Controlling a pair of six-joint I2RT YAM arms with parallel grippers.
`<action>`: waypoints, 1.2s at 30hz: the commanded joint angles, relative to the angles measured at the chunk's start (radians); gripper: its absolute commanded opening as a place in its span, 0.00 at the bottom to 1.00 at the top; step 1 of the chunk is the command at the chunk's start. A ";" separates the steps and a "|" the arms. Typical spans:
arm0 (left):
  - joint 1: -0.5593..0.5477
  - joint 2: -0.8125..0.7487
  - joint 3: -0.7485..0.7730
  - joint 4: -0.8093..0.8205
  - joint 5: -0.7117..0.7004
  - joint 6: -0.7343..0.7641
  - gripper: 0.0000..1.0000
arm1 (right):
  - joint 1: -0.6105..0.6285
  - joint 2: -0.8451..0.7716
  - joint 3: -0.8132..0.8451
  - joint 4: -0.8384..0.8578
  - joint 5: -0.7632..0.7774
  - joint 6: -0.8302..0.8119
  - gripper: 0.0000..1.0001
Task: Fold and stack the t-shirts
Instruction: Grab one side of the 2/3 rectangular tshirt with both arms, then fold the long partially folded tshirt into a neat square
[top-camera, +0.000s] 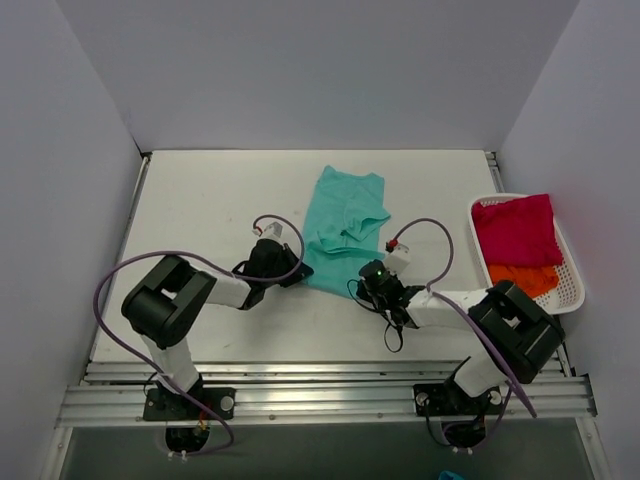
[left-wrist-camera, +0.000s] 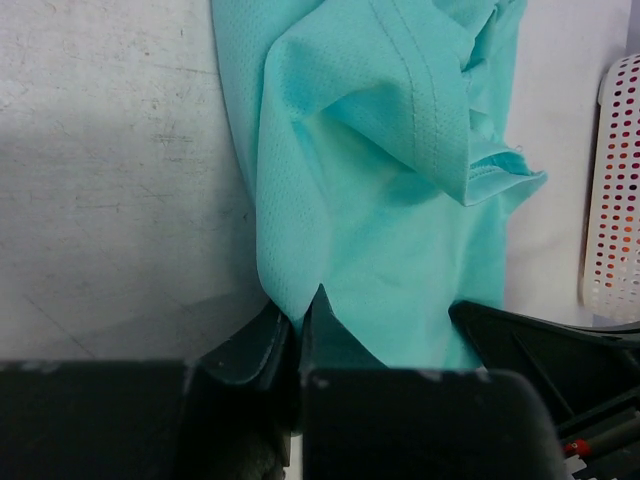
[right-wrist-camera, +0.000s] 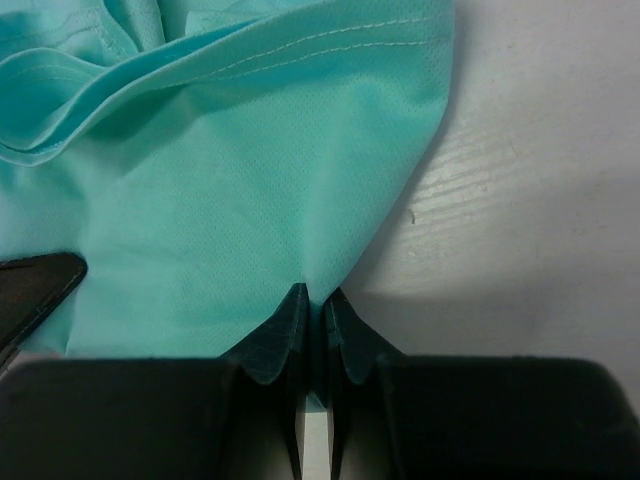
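Now both arms hold the teal t-shirt (top-camera: 345, 225), which lies crumpled in the middle of the table (top-camera: 200, 210), with one edge toward the robot. The left gripper (left-wrist-camera: 303, 318) is closed almost fully, with the left near corner of the cloth pinched between its fingers. The right gripper (right-wrist-camera: 312, 305) is closed the same way on the other near corner. The crimson-pink t-shirt (top-camera: 515, 228) and the orange t-shirt (top-camera: 527, 278) lie in the white basket (top-camera: 575, 285) at the right. I judge that the folding of the first shirt is only beginning. The next move probably calls for lifting both corners together, evenly, so that the cloth spreads flat and does not slip out.
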 joint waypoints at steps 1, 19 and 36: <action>-0.020 -0.012 -0.033 -0.224 -0.070 0.041 0.02 | 0.005 -0.057 -0.027 -0.141 0.033 -0.011 0.00; -0.186 -0.654 -0.087 -0.731 -0.352 0.032 0.02 | 0.143 -0.440 0.029 -0.533 0.120 0.030 0.00; -0.048 -0.582 0.200 -0.805 -0.340 0.110 0.02 | 0.038 -0.162 0.356 -0.494 0.153 -0.166 0.00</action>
